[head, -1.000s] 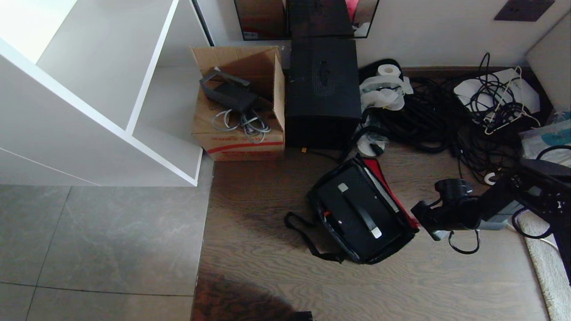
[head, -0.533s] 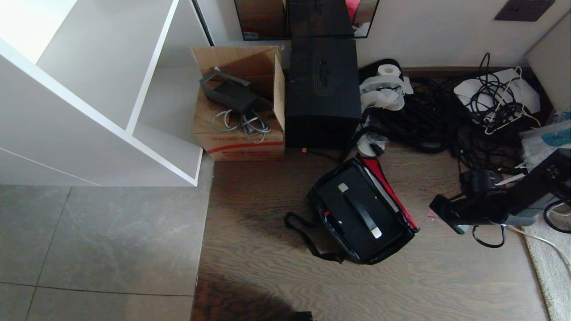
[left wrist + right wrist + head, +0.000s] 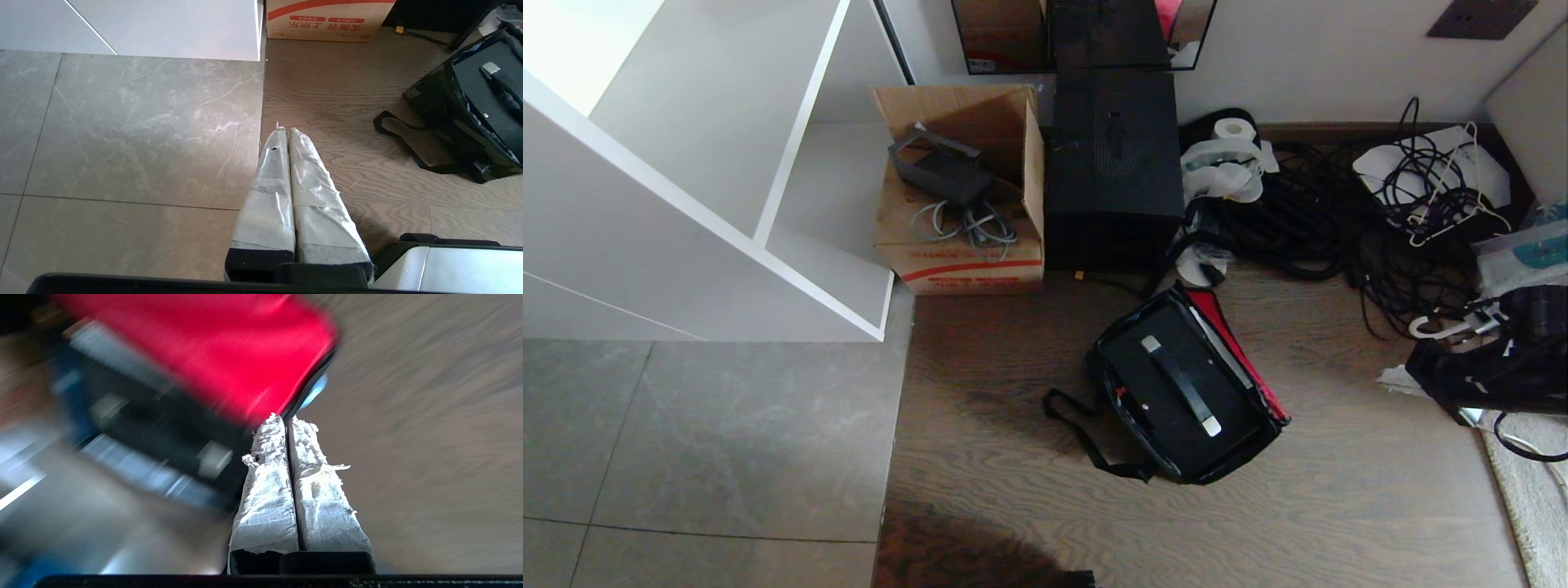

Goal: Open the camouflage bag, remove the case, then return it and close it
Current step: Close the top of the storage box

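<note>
The camouflage bag (image 3: 1099, 369) lies open on the wood floor at mid-frame in the head view, its red-lined lid (image 3: 1235, 347) folded back to the right. The flat black case (image 3: 1168, 384) rests inside it, strap handle up. The bag's black strap (image 3: 1078, 433) trails to the left. My right arm (image 3: 1486, 367) is at the right edge, well clear of the bag. The right gripper (image 3: 286, 418) is shut and empty, with the red lining (image 3: 212, 347) blurred beyond it. My left gripper (image 3: 284, 130) is shut and empty, parked over the floor left of the bag (image 3: 445, 110).
A cardboard carton (image 3: 964, 245) and a taller black box (image 3: 1112, 163) stand against the wall behind the bag. A white shelf unit (image 3: 727, 204) fills the left. Tangled black cables (image 3: 1339, 212) and a paper roll (image 3: 1232, 129) lie at back right; a pale rug (image 3: 1527, 490) is at right.
My right arm has swung away to the right, from just beside the bag's open lid to the right edge of the head view. The bag and case have not moved.
</note>
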Controlling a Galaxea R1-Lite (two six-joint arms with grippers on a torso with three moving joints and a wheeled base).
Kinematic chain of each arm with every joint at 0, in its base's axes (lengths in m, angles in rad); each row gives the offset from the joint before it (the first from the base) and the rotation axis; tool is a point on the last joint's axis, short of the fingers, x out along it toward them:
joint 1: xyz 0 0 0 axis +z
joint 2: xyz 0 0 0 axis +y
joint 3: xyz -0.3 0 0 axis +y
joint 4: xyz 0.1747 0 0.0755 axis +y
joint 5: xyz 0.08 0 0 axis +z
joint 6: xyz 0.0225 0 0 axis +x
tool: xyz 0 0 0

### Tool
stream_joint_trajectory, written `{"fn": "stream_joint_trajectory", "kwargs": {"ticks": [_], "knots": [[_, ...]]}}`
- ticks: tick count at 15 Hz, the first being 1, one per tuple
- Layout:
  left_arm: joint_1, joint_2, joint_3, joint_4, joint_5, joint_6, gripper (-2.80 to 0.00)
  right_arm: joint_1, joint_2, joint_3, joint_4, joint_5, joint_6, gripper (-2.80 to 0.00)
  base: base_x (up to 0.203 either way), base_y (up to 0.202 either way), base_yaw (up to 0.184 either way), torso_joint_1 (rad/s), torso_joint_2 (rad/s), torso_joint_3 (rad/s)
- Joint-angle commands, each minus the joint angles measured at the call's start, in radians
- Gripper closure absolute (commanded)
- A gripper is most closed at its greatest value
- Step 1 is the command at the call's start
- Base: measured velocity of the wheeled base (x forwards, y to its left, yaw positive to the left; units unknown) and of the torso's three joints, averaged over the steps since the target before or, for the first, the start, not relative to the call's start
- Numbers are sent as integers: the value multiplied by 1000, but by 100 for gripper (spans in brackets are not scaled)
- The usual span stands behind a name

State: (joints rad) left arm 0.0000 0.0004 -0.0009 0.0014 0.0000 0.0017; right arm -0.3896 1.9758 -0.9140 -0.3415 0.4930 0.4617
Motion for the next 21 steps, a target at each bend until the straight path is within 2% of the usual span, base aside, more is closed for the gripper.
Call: {"fn": "stream_joint_trajectory", "kwargs": {"ticks": [1, 4, 13, 21], "knots": [[0, 0, 1, 0, 0, 0, 0, -10, -111, 54, -3, 71, 7, 0, 0, 0, 0, 0, 0, 0], [0, 0, 0, 0, 0, 1, 0, -18, -104, 52, -4, 122, 6, 0, 0, 0, 0, 0, 0, 0], [0, 0, -1, 0, 0, 8, 0, -18, -100, 49, -1, 125, 8, 0, 0, 0, 0, 0, 0, 0], [0, 0, -1, 0, 0, 3, 0, -22, -98, 55, -1, 125, 8, 0, -136, 0, 0, 2, 2, 1]]}}
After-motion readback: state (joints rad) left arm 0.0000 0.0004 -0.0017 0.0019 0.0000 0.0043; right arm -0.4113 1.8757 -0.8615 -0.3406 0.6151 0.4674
